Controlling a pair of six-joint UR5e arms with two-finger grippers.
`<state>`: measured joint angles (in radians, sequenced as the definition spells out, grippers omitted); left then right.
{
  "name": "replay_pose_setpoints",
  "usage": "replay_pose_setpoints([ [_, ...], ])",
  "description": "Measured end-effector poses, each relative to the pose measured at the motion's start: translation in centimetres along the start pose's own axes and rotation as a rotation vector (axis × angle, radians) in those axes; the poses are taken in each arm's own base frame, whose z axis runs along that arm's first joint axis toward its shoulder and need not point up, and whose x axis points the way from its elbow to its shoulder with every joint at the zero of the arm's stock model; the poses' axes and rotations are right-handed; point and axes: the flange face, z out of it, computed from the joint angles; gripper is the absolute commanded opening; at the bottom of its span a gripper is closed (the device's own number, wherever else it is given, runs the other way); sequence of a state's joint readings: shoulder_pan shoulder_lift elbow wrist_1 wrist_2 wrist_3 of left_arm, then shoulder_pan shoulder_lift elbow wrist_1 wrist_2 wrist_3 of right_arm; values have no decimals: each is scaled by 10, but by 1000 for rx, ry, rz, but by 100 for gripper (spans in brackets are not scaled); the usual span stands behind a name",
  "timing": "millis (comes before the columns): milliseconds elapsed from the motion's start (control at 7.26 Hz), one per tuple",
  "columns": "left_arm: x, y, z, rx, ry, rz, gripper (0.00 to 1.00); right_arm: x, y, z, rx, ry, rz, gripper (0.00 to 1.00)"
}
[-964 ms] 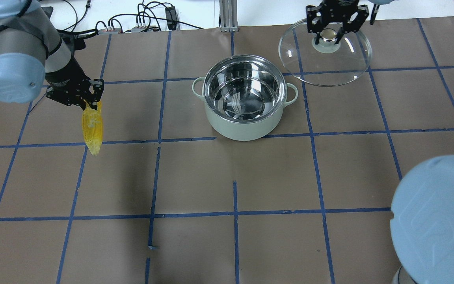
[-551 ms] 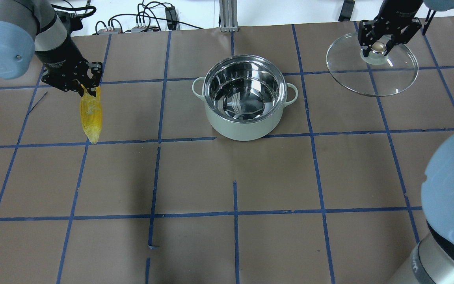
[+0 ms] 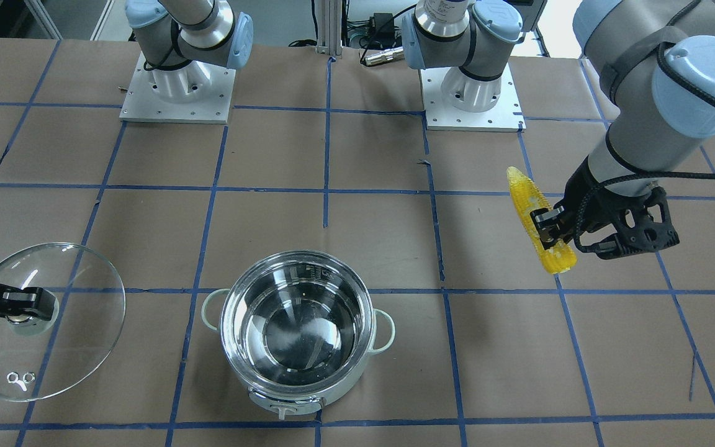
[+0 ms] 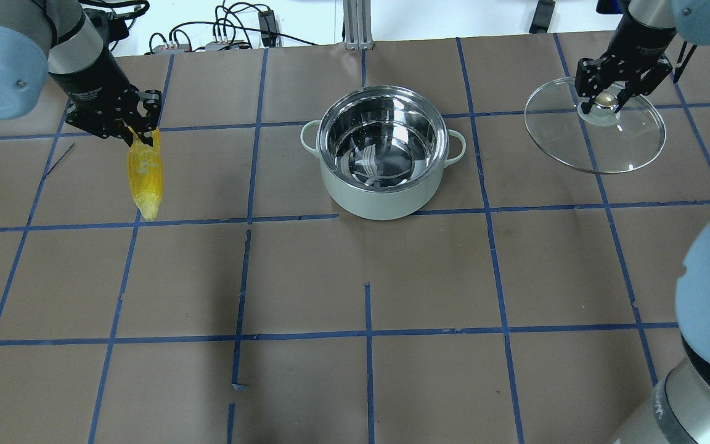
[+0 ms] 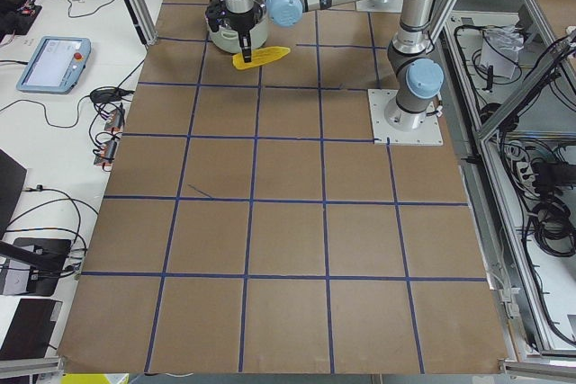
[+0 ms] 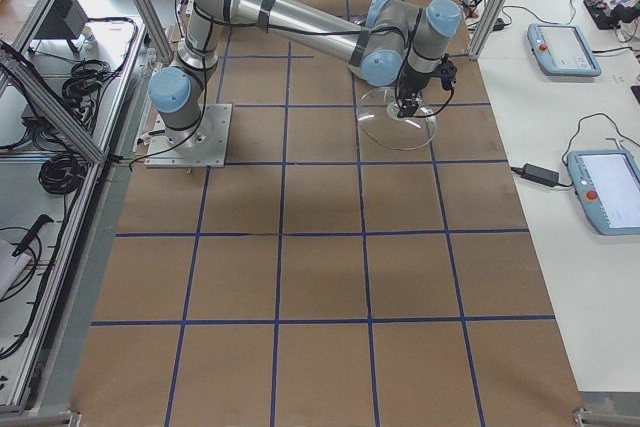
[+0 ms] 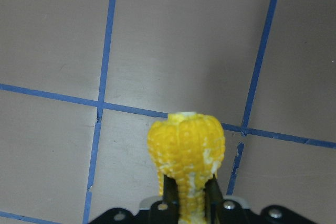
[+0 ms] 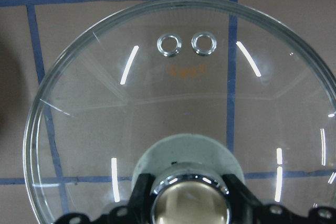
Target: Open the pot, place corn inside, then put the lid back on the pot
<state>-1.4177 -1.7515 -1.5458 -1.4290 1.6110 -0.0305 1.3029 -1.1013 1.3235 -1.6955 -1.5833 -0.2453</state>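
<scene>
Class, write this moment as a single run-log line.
left claw: shut on corn, left of pot | right claw: shut on lid knob, right of pot | pot: open, empty

No text can be read anywhere; a faint orange mark point(image 8: 186, 70) on the lid point(image 8: 178, 108) is too blurred to read.

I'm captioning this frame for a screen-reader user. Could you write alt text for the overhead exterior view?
An open, empty pot sits near the middle of the blue-gridded table. At the view's left the left gripper holds the corn by one end. At the upper right the right gripper holds the lid by its knob.
</scene>
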Motion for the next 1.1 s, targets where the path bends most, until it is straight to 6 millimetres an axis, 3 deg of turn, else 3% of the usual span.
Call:
replay_pose_setpoints([
  [688, 11, 9, -9, 4, 22, -21, 6, -1, 0, 1, 0, 0, -2, 7],
  [826, 35, 19, -16, 9, 22, -35, 6, -1, 0, 1, -1, 0, -3, 7],
  [1101, 129, 48, -32, 51, 15, -46, 6, -2, 0, 2, -2, -1, -4, 7],
])
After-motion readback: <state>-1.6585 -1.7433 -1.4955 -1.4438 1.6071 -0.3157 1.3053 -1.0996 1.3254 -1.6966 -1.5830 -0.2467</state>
